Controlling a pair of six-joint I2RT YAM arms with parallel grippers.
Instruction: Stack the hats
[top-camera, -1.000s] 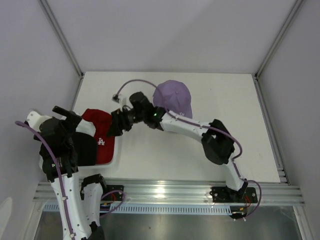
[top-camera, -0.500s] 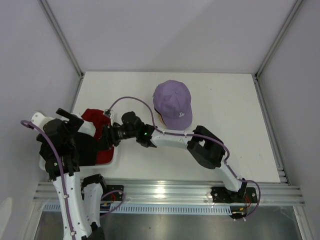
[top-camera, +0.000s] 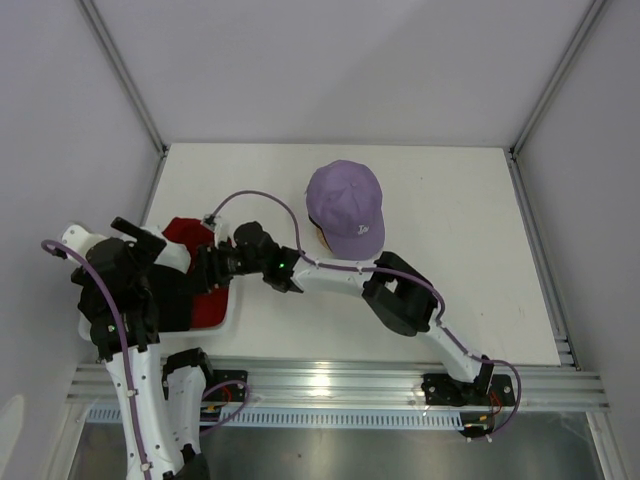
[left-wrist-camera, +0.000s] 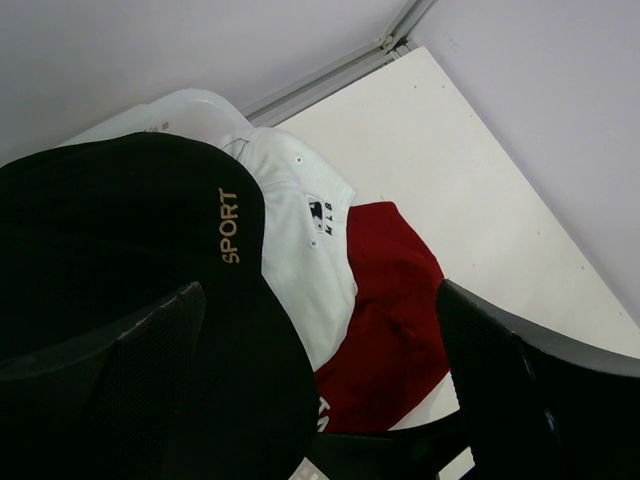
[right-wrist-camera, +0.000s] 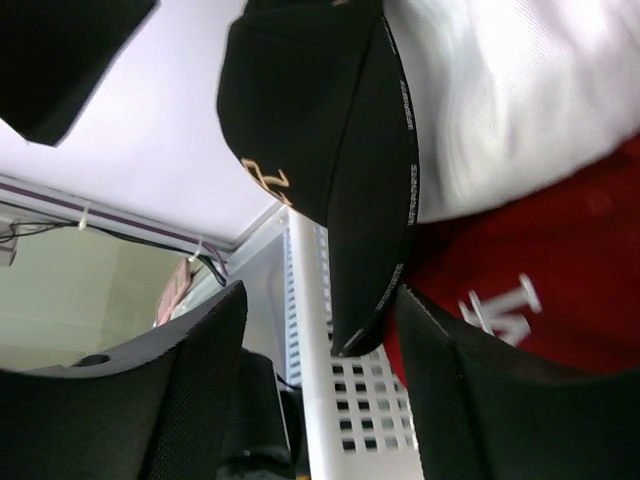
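A lavender cap (top-camera: 345, 208) sits at the middle back of the table. A red cap with a white logo (top-camera: 207, 300) lies in the white mesh basket (top-camera: 233, 316) at the left, beside a white cap and a black cap. My right gripper (top-camera: 205, 272) is open low over the basket. In the right wrist view its jaws (right-wrist-camera: 335, 400) straddle the black brim's tip (right-wrist-camera: 375, 290) and the basket rim (right-wrist-camera: 318, 400), with the red cap (right-wrist-camera: 560, 290) beside them. My left gripper (left-wrist-camera: 320, 400) is open and empty above these caps.
A sliver of tan wood (top-camera: 318, 238) shows under the lavender cap's left edge. White walls close the table on three sides. The left arm (top-camera: 115, 290) hangs over the basket's left part. A metal rail (top-camera: 400, 375) runs along the near edge.
My right arm has swung left and down from beside the lavender cap to the basket with the red cap. The lavender cap now shows whole. The left arm has barely moved.
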